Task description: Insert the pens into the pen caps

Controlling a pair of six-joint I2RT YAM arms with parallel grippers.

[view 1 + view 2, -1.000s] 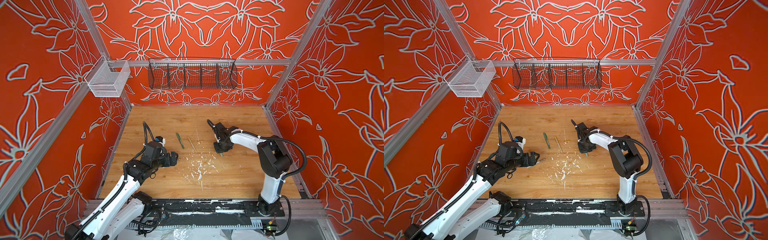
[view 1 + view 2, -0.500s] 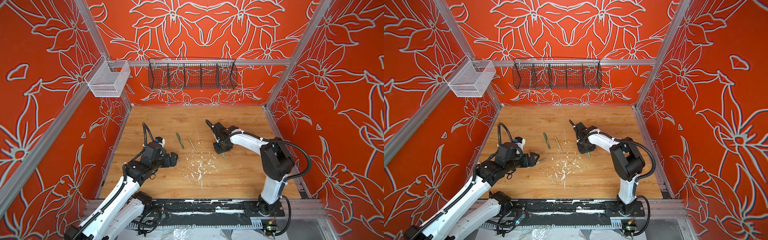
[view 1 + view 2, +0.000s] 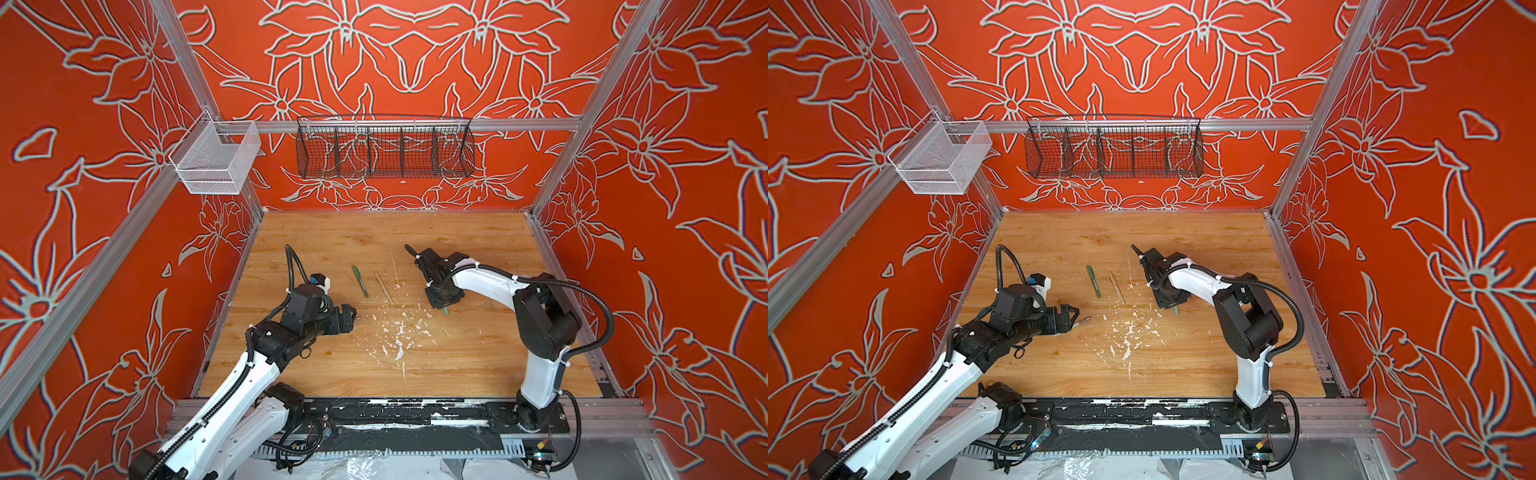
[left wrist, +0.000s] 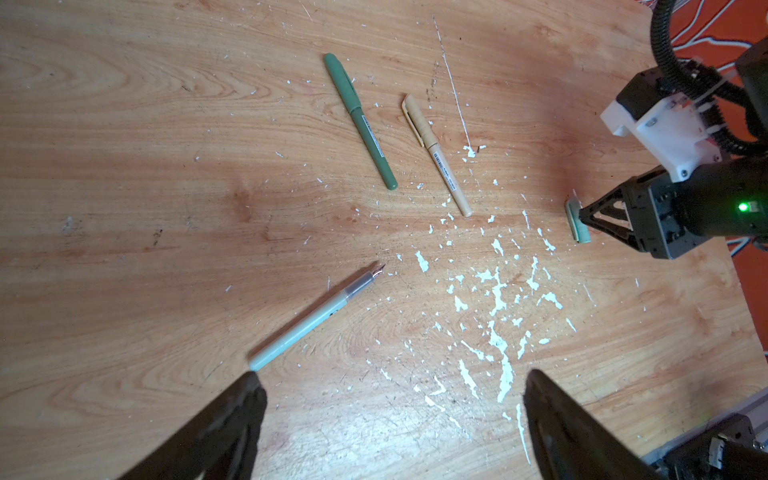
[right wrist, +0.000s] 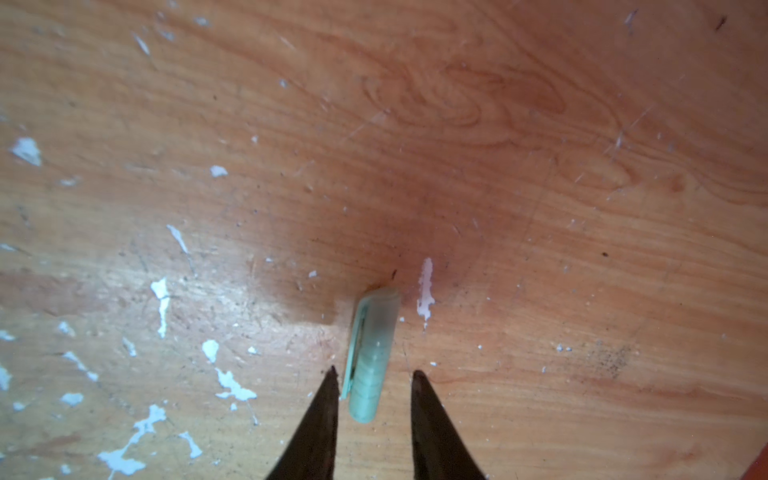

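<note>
since the dark green pen point(image 4: 359, 120) and tan pen point(image 4: 436, 153) lie capped, one pairing remains. the right jaws stand narrowly apart astride the pale green cap point(image 5: 372, 353) on the tabletop point(image 4: 124, 166), not clamped; the left jaws gape empty behind the uncapped pale green pen point(image 4: 307, 322).

The worktop point(image 4: 166, 124) is wood-grain board with a light sheen, finely scratched and rough with chipped white flecks point(image 4: 496, 291). The dark pen point(image 4: 361, 124) and tan pen point(image 4: 440, 162) look like smooth matt plastic; the tan one is ribbed at its capped end. The pale pen point(image 4: 299, 328) is matt plastic with a clear section and a shiny metal nib point(image 4: 379, 271). The pale cap point(image 5: 372, 353) is cloudy, ribbed plastic. The black basket point(image 3: 384, 151) is coated wire, the white basket point(image 3: 212, 162) fine mesh. The rails point(image 3: 519, 124) are brushed metal. The right arm point(image 3: 486, 282) has a smooth white plastic shell.
</note>
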